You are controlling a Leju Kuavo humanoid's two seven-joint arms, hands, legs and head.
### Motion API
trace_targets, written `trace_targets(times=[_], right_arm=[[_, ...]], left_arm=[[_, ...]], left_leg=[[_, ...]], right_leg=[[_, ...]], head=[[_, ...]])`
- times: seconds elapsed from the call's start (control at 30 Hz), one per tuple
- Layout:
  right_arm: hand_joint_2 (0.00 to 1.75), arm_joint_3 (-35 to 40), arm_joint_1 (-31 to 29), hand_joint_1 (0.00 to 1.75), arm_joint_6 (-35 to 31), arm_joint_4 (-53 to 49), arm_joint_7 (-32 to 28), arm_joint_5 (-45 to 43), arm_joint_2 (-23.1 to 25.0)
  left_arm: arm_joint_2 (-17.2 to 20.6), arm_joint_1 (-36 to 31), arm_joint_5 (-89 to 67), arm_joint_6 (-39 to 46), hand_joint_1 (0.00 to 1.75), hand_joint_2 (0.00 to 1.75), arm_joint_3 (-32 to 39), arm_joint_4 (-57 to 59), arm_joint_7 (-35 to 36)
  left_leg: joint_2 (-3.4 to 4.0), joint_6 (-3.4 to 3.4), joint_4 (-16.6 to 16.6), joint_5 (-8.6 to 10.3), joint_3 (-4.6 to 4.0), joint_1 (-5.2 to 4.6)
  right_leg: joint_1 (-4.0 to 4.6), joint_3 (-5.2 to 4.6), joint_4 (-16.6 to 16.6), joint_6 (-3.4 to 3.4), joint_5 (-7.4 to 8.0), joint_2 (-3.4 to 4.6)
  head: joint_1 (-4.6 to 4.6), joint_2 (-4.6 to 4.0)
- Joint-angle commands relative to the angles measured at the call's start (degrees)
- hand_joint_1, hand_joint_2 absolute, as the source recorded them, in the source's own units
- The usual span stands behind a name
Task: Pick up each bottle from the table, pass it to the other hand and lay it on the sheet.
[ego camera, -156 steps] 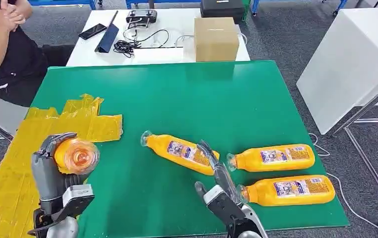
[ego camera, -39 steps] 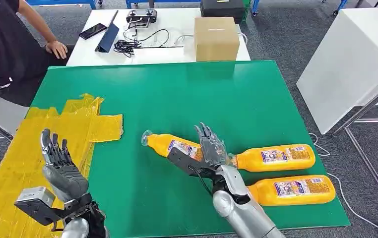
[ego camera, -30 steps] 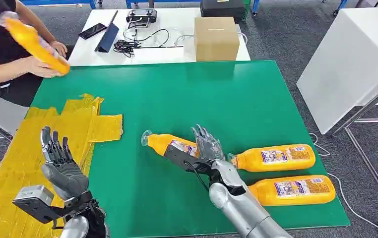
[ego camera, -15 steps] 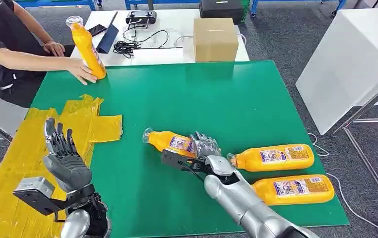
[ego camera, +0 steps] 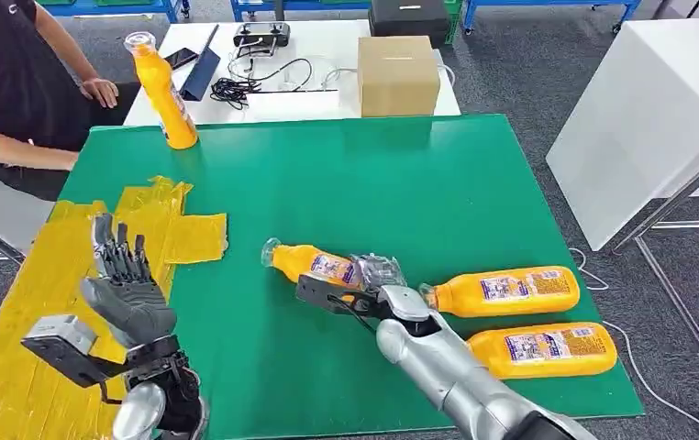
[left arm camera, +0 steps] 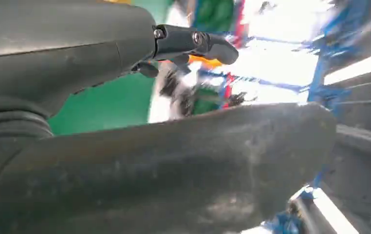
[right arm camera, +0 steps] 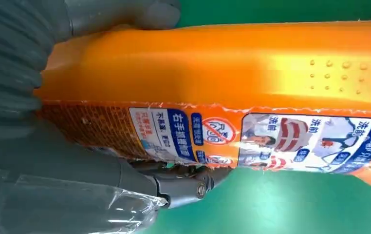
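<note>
The right hand [ego camera: 378, 286] wraps its fingers around the orange bottle [ego camera: 314, 264] lying on the green table [ego camera: 438, 192]. The left hand [ego camera: 124, 291] is up, fingers spread, holding nothing.

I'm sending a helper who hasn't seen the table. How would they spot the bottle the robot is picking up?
On the green table, three orange bottles lie near the front right. The bottle is the leftmost, angled, its cap towards the yellow sheet. Unlike its two neighbours, it has the right hand wrapped round its base.

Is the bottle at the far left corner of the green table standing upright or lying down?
Upright: the bottle stands on its base, cap on top.
</note>
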Motion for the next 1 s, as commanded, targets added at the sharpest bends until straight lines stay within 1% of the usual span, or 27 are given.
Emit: trace_targets(times=[0.03,0.07,0.1,0.13,0.2,0.37,0.47,0.5,0.53,0.57,0.6,0.63,0.67,0.73,0.83,0.9,1.0], right_arm=[[1.75,-1.23,3.73,1.75,-5.97,-5.86,-3.21,-5.52,-2.28],[1.75,-1.66,4.34,1.75,-8.24,-7.59,-6.56,-7.58,-1.95],[1.75,-1.70,5.97,1.75,-11.41,-12.12,-9.41,-9.23,-2.44],[1.75,-1.48,7.64,1.75,-12.44,-15.16,-9.06,-9.45,-3.87],[1.75,-1.28,8.44,1.75,-12.52,-16.30,-8.96,-9.58,-4.82],[1.75,-1.27,8.44,1.75,-12.50,-16.13,-8.95,-9.62,-4.89],[1.75,-1.27,8.44,1.75,-12.50,-16.13,-8.95,-9.62,-4.89],[1.75,-1.27,8.44,1.75,-12.50,-16.13,-8.95,-9.62,-4.89],[1.75,-1.83,8.82,1.75,-14.50,-16.81,-11.07,-10.20,-4.57],[1.75,-2.56,10.73,1.75,-18.75,-20.30,-16.14,-11.04,-4.47],[1.75,-2.47,12.80,1.75,-21.17,-24.80,-18.39,-10.89,-4.86],[1.75,-1.92,14.44,1.75,-22.31,-28.57,-18.89,-10.37,-5.36],[1.75,-0.76,15.73,1.75,-22.89,-32.14,-18.07,-9.21,-6.12],[1.75,0.70,16.53,1.75,-22.70,-34.56,-17.68,-8.59,-7.02],[1.75,1.51,17.16,1.75,-22.82,-34.40,-17.75,-8.22,-6.85],[1.75,1.80,16.64,1.75,-22.68,-33.06,-17.78,-8.30,-6.49],[1.75,1.54,14.74,1.75,-23.09,-29.42,-18.14,-8.70,-4.98]], left_arm=[[2.17,0.27,8.18,-8.07,0.00,0.00,1.61,4.51,6.57],[2.22,0.63,11.29,-10.85,0.00,0.00,2.28,4.23,5.93],[2.36,1.71,13.65,-12.85,0.00,0.00,2.97,3.94,7.42],[2.30,3.18,13.77,-13.01,0.00,0.00,3.78,4.03,8.24],[2.48,4.03,13.95,-14.08,0.00,0.00,4.10,4.43,7.69],[2.16,3.61,13.97,-13.95,0.00,0.00,4.15,4.43,7.81],[2.16,3.61,13.97,-13.95,0.00,0.00,4.15,4.43,7.81],[2.16,3.61,13.97,-13.95,0.00,0.00,4.15,4.43,7.81],[2.05,3.65,14.69,-14.71,0.00,0.00,4.17,4.40,8.44],[2.27,4.60,17.41,-16.86,0.00,0.00,4.66,4.06,9.63],[2.26,5.76,19.13,-18.56,0.00,0.00,5.18,3.51,9.56],[2.37,6.72,20.75,-20.35,0.00,0.00,5.53,3.29,9.97],[2.62,7.59,21.10,-21.29,0.00,1.75,5.63,3.13,10.52],[2.66,8.08,20.88,-22.56,0.00,1.75,5.32,3.16,10.61],[2.45,7.98,20.61,-22.98,0.00,1.75,4.84,3.32,10.44],[2.67,7.81,20.24,-23.34,0.00,1.75,4.30,3.42,10.29],[3.14,6.62,17.75,-24.86,0.00,1.75,1.16,4.36,10.20]], left_leg=[[-0.03,-0.05,-0.05,0.04,-0.04,0.05],[-0.05,-0.06,-0.06,0.05,-0.06,0.08],[-0.02,-0.07,-0.10,0.05,-0.06,0.10],[0.01,-0.05,-0.13,0.02,0.00,0.03],[-0.03,-0.06,-0.11,-0.01,-0.04,0.05],[-0.13,-0.01,-0.03,0.01,-0.44,0.00],[-0.06,-0.02,-0.03,0.01,-0.53,0.01],[-0.02,-0.06,-0.02,-0.04,-0.43,0.10],[-0.08,-0.03,-0.03,0.00,-0.52,0.01],[-0.06,-0.05,-0.04,-0.01,-0.47,0.06],[-0.08,-0.05,-0.03,0.00,-0.51,0.02],[-0.07,-0.05,-0.03,-0.03,-0.52,0.03],[-0.07,-0.03,-0.04,-0.03,-0.55,-0.01],[-0.05,-0.07,-0.02,-0.13,-0.46,0.06],[-0.09,-0.07,-0.03,-0.12,-0.46,0.07],[-0.16,-0.04,-0.03,-0.02,-0.67,0.00],[-0.11,-0.03,-0.04,-0.01,-0.71,-0.01]], right_leg=[[0.04,0.01,-0.09,0.01,0.04,-0.06],[0.07,0.00,-0.12,0.01,0.05,-0.08],[0.10,0.03,-0.19,0.02,0.07,-0.06],[0.03,0.04,-0.16,0.01,0.03,-0.01],[0.05,0.02,-0.16,0.01,0.00,-0.06],[0.00,-0.35,-0.05,0.03,-0.01,-0.10],[0.01,-0.45,-0.06,0.02,0.01,-0.02],[0.10,-0.30,-0.15,0.04,0.02,0.00],[0.01,-0.43,-0.06,0.03,0.00,-0.04],[0.06,-0.36,-0.12,0.03,0.01,-0.03],[0.03,-0.41,-0.08,0.02,0.00,-0.04],[0.03,-0.43,-0.08,0.01,-0.02,-0.02],[0.00,-0.48,-0.05,0.01,-0.03,-0.01],[0.07,-0.35,-0.10,0.01,-0.08,0.02],[0.08,-0.37,-0.12,0.01,-0.07,-0.03],[0.00,-0.61,-0.04,0.01,-0.02,-0.07],[0.00,-0.66,-0.02,0.01,0.00,-0.01]], head=[[0.00,0.00],[0.00,0.00],[0.00,0.00],[-0.02,0.00],[0.00,0.00],[0.00,0.00],[0.00,0.00],[0.00,0.00],[0.00,0.00],[-0.02,0.00],[0.00,0.00],[0.00,0.00],[0.00,0.00],[0.00,0.00],[-0.02,0.00],[0.00,0.00],[-0.02,0.00]])
